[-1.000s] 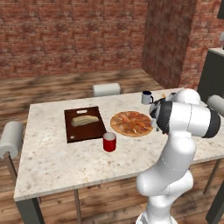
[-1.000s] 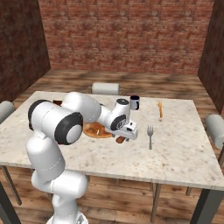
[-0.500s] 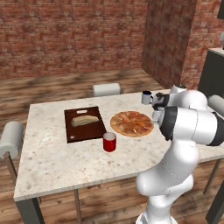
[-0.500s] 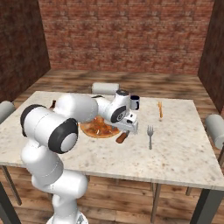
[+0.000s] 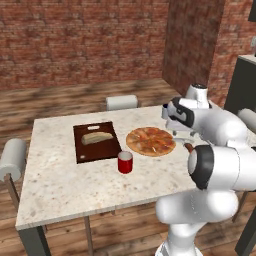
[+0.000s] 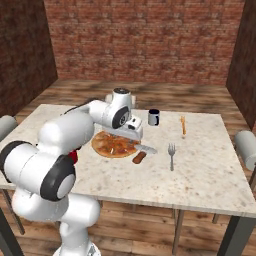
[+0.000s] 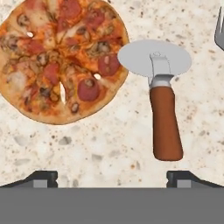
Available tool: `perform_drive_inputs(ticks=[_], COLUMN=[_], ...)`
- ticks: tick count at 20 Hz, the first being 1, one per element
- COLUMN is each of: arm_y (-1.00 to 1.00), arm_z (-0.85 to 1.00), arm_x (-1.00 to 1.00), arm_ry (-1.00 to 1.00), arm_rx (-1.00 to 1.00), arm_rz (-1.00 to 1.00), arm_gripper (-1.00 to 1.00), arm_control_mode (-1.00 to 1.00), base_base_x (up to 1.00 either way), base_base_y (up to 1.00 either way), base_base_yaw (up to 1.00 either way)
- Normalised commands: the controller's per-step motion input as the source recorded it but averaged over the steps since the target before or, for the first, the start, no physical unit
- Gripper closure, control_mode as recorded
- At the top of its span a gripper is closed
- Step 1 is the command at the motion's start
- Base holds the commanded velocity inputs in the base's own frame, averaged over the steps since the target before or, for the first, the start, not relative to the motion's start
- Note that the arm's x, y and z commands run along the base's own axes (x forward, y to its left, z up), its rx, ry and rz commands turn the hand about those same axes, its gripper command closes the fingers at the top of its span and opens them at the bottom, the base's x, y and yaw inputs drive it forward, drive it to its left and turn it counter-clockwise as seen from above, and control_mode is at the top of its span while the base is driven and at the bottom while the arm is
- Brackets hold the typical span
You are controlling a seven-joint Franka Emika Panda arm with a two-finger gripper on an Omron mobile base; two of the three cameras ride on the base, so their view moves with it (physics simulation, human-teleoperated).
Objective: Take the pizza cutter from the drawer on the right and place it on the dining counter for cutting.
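Observation:
The pizza cutter (image 7: 165, 122), with a reddish-brown handle and a round silvery blade, lies flat on the dining counter (image 6: 200, 170) just right of the pizza (image 7: 61, 57). It also lies free in the right base view as the pizza cutter (image 6: 140, 156). My gripper (image 6: 133, 132) hangs a little above the counter, over the pizza's right edge. Its jaws are open with nothing between them; the dark fingertips (image 7: 41, 177) stand far apart, clear of the handle. In the left base view the gripper (image 5: 182, 131) is above the cutter's handle (image 5: 188, 148). The drawer is out of view.
A fork (image 6: 171, 154) lies right of the cutter, with a pale grey mug (image 6: 154, 117) and a thin orange stick (image 6: 183, 125) behind. A cutting board with bread (image 5: 96, 141) and a red cup (image 5: 125, 162) sit left of the pizza. Chairs (image 5: 122, 102) ring the table.
My hand has lifted off the pizza cutter and drawn back toward the pizza. The cutter stays lying on the counter. The jaws have spread slightly wider.

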Motion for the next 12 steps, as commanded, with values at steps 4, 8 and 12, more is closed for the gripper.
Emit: perform_drive_inputs(ticks=[4, 8, 12], arm_y=[0.28, 0.03, 0.02], arm_z=[0.48, 0.57, 0.52], arm_x=[-0.76, -0.85, -0.82], arm_ry=[0.0, 0.0, 0.0], arm_rx=[0.0, 0.0, 0.0], arm_rz=[0.0, 0.0, 0.0], arm_gripper=[-1.0, -1.0, -1.0], arm_control_mode=[-1.0, -1.0, -1.0], base_base_x=[0.0, 0.0, 0.0], base_base_y=[0.0, 0.0, 0.0], base_base_yaw=[0.0, 0.0, 0.0])
